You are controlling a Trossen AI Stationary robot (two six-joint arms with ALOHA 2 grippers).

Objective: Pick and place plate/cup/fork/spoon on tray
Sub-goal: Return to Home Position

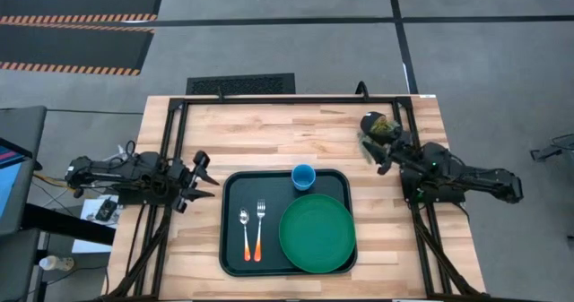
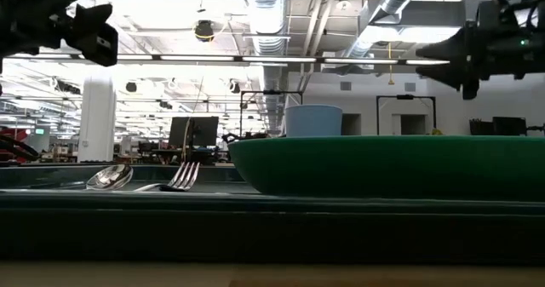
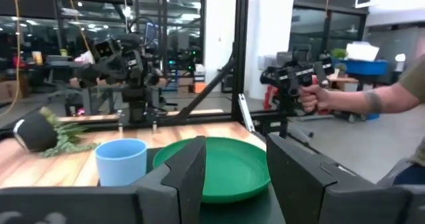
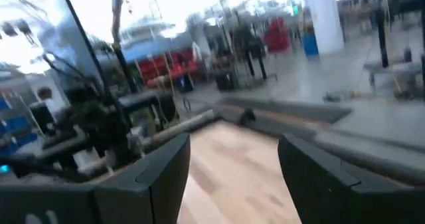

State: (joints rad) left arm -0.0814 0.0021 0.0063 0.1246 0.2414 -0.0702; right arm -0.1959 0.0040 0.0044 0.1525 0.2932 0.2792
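The dark tray (image 1: 231,248) lies at the table's near middle. On it rest the green plate (image 1: 317,233) at its right, the blue cup (image 1: 303,176) at its far edge, and the spoon (image 1: 245,233) and fork (image 1: 260,228) side by side at its left, orange handles toward the near edge. My left gripper (image 1: 204,176) is open and empty, just left of the tray's far-left corner. My right gripper (image 1: 375,151) is open and empty, right of the tray beside the small plant pot (image 1: 380,125). The plate (image 3: 219,165) and cup (image 3: 121,161) show in the left wrist view.
A small dark pot with a green plant lies at the table's far right, close to my right gripper; it also shows in the left wrist view (image 3: 36,132). A person's hand (image 3: 312,98) holds a device beyond the table. Bare wood lies left and right of the tray.
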